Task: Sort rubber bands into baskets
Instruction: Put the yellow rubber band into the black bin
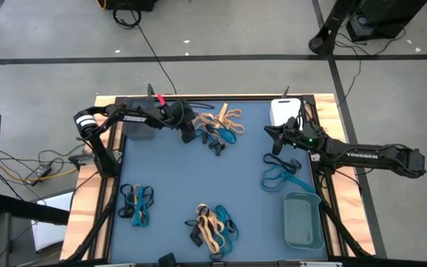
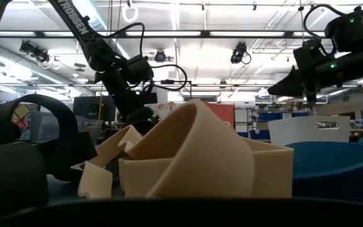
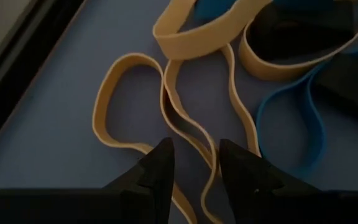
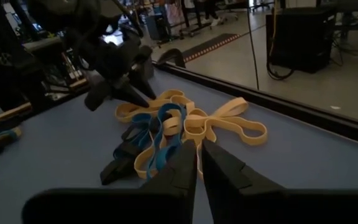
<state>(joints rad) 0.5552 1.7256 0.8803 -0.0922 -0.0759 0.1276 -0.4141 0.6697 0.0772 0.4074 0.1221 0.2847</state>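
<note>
Left gripper (image 3: 194,165) hovering part-open, empty, straddling tan band (image 3: 185,124) near mat's far edge; right gripper (image 1: 274,141) nearly closed, empty, lingering beside white basket (image 1: 282,111).

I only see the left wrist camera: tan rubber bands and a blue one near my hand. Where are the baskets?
Observer: A dark basket sits on the left side of the table, partly under the left arm. The left hand is open over the tan rubber bands.
Operator: Is there another one?
Observer: Yes, a white basket is in a right-side corner, with the right hand close by it.
Operator: Any more?
Observer: A grey-teal basket is in the other right-side corner, and blue rubber bands lie on the mat next to it.
</note>
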